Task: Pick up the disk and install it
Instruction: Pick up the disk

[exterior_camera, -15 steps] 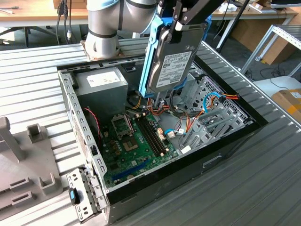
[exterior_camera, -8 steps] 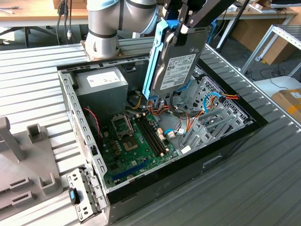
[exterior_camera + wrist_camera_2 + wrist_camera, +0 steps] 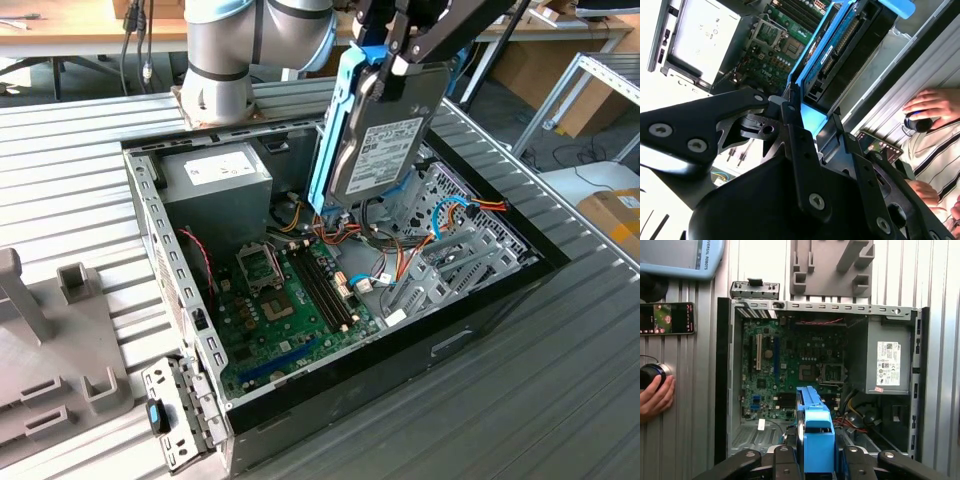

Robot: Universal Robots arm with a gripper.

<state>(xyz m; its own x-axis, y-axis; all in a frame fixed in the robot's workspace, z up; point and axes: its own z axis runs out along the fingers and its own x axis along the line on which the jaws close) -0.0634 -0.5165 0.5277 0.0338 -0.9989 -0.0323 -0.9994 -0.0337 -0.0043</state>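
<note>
Above the one open computer case (image 3: 400,372), the single gripper (image 3: 392,62) grips one disk (image 3: 385,140), tilted nearly upright.

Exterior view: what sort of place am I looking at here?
Probably a robotics lab or workshop. An open computer case lies on a ribbed metal table, the tool holds the disk above it, and wooden benches, cables and a cardboard box stand around.

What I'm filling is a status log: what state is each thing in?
computer case: lying on its side, open.
disk: held upright above the computer case, not installed.
gripper: shut on the disk's upper end.
drive cage: inside the case.
</note>
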